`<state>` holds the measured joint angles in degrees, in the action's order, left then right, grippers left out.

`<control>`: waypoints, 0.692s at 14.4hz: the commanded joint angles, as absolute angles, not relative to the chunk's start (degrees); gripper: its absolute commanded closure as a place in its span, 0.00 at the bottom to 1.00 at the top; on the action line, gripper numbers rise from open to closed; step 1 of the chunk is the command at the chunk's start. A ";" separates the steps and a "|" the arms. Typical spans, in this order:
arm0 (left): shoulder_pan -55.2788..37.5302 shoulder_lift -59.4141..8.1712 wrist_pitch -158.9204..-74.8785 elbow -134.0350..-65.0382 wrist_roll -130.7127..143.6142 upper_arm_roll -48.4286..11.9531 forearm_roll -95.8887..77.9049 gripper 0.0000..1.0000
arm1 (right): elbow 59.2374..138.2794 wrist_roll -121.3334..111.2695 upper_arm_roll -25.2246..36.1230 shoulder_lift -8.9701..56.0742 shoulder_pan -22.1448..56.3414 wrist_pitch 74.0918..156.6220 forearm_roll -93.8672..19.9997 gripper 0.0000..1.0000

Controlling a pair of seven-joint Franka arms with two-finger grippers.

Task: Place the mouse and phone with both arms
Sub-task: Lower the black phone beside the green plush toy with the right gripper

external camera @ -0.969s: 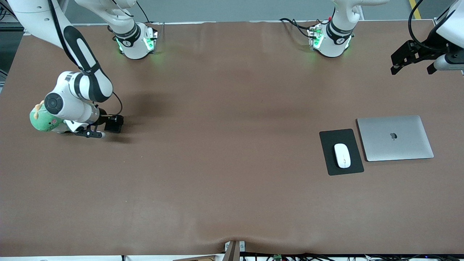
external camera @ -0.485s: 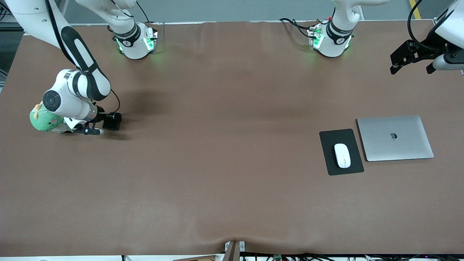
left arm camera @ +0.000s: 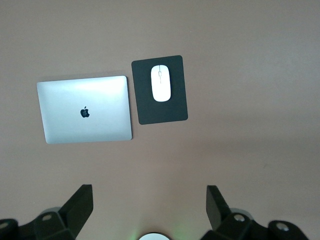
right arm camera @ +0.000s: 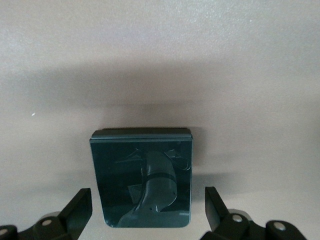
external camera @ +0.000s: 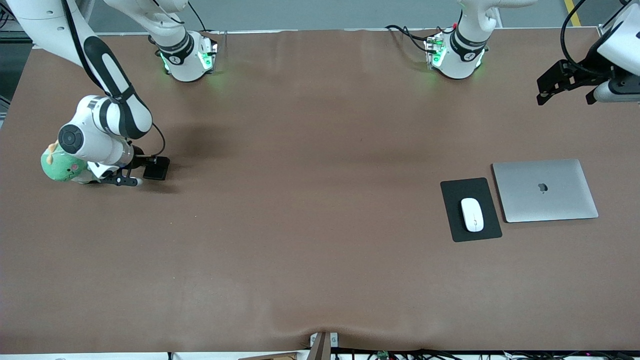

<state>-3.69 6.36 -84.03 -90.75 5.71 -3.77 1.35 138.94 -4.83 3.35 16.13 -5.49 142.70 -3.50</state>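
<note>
The black phone (external camera: 156, 168) (right arm camera: 140, 165) rests on the brown table toward the right arm's end, its glossy face mirroring the arm. My right gripper (external camera: 137, 171) (right arm camera: 147, 200) is low over it and open, a finger on each side with a gap to the phone's edges. The white mouse (external camera: 472, 214) (left arm camera: 161, 83) lies on a black mouse pad (external camera: 457, 192) (left arm camera: 165, 112) toward the left arm's end. My left gripper (external camera: 566, 97) (left arm camera: 148, 195) hangs open and empty, high over the table edge near the left arm's base.
A closed silver laptop (external camera: 545, 190) (left arm camera: 85, 109) lies beside the mouse pad. A green plush toy (external camera: 60, 167) sits right against the right arm's wrist, at the table's edge. Both bases (external camera: 187, 57) stand along the table's edge farthest from the front camera.
The right gripper has opened and let go of the phone, which now lies on the table. The left gripper has barely moved in the front view.
</note>
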 commanded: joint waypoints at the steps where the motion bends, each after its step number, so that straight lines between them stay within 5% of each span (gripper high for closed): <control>1: -3.43 6.50 -83.85 -90.88 5.36 -3.43 0.35 0.00 | 138.44 -5.36 2.29 14.15 -6.94 141.16 -2.90 0.00; 4: -2.29 6.68 -83.85 -90.88 5.71 -3.34 0.35 0.00 | 135.54 -5.36 2.20 13.89 -6.68 137.30 -2.90 0.00; 10: -2.29 6.50 -84.38 -90.79 6.06 -3.34 0.18 0.00 | 117.89 -5.27 2.20 13.97 -6.94 113.24 -2.99 0.00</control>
